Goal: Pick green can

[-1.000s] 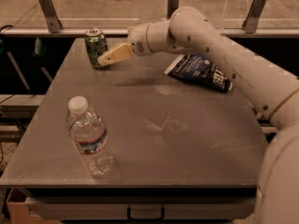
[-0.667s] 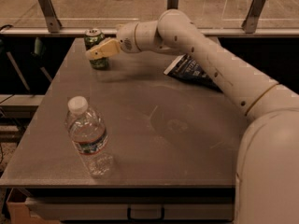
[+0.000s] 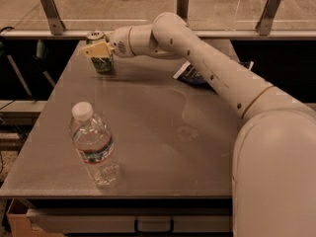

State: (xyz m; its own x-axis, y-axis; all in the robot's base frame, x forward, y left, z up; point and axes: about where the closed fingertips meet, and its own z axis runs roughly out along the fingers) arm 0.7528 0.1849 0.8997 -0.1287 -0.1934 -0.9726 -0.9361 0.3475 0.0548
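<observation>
The green can point(image 3: 101, 58) stands upright at the far left corner of the grey table point(image 3: 148, 132). It has a mottled green label and a silver top. My gripper point(image 3: 97, 50) is at the can, its pale yellow fingers point(image 3: 94, 50) lying across the can's upper part. My white arm reaches from the lower right across the table to it.
A clear plastic water bottle point(image 3: 93, 147) with a white cap stands at the near left of the table. A dark blue snack bag point(image 3: 190, 74) lies at the far right, partly behind my arm. A railing with metal posts point(image 3: 49, 9) runs behind the table.
My gripper has moved left from beside the can onto the can's upper part. The can, bottle and bag have stayed in place.
</observation>
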